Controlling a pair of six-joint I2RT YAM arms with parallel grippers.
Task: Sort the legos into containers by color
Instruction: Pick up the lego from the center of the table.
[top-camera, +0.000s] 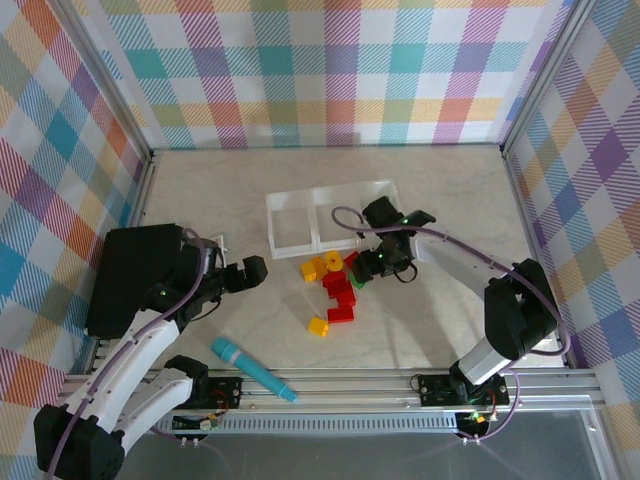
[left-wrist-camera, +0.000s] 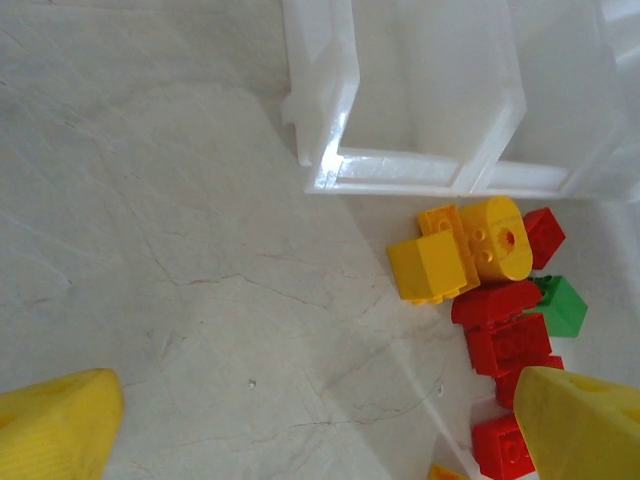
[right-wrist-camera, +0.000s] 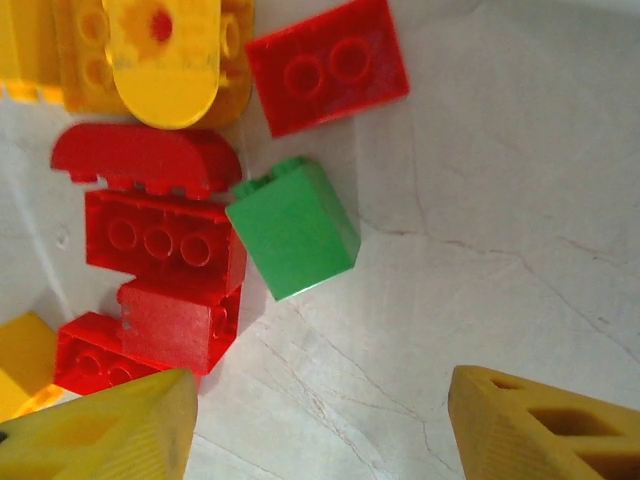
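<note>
A pale marbled table (top-camera: 440, 200) sits inside plaid walls (top-camera: 330, 70). In the top view a large black box (top-camera: 125, 275) stands at the table's 9 o'clock edge. Just at the box's 3 o'clock side, the left tool (top-camera: 258, 272) hangs above the table and points toward 3 o'clock, at the brick pile. In its wrist view the two yellow fingertips (left-wrist-camera: 55, 425) stand wide apart at the bottom corners with bare table between them, so it is open and grips nothing. Down at 7 o'clock, near the arm bases, a teal pen (top-camera: 252, 368) lies slanted.

Around the centre are the containers (top-camera: 290, 222), joined compartments of a clear, white-rimmed tray. The legos (top-camera: 340, 290) lie loose on the table just at the tray's 6 o'clock side. Yellow bricks (left-wrist-camera: 440, 265) lie nearest the rim and red bricks (left-wrist-camera: 508, 345) trail toward 6 o'clock. A lone yellow brick (top-camera: 319, 325) lies a little apart at the pile's 7 o'clock end. A green brick (right-wrist-camera: 293, 227) lies at the pile's 3 o'clock edge, just beside the reds.

The right tool (top-camera: 372, 265) is low over that edge of the pile, near the tray's 5 o'clock corner. Its wrist view shows the fingers (right-wrist-camera: 545, 425) spread apart and gripping nothing, with the green brick just beyond the gap between them.
</note>
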